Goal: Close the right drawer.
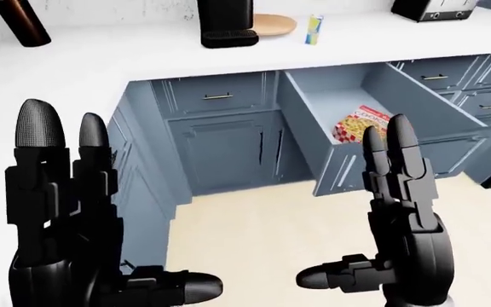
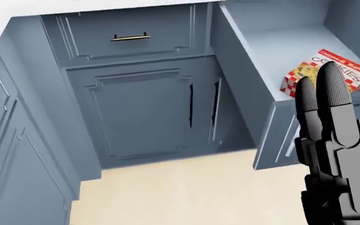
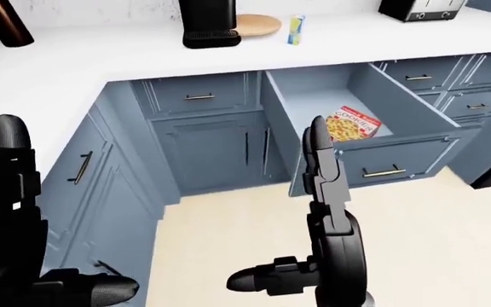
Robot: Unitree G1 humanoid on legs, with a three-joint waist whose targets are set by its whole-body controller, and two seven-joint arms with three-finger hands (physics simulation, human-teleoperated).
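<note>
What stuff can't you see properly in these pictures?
- Open drawer: in the head view its handle hides behind the right robot hand; the right-eye view shows it.
- Cookie box: partly covered by that hand's fingers in the head and left-eye views.
- Left robot hand: missing from the head view; cut off by the left edge in the right-eye view.
- Small can on the counter: label too small to read.

Matt painted drawer, brass-look handle

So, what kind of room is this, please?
Most likely a kitchen: blue-grey panelled cabinets under a white countertop, a black toaster on it, and a red cookie box inside the open blue-grey drawer.
</note>
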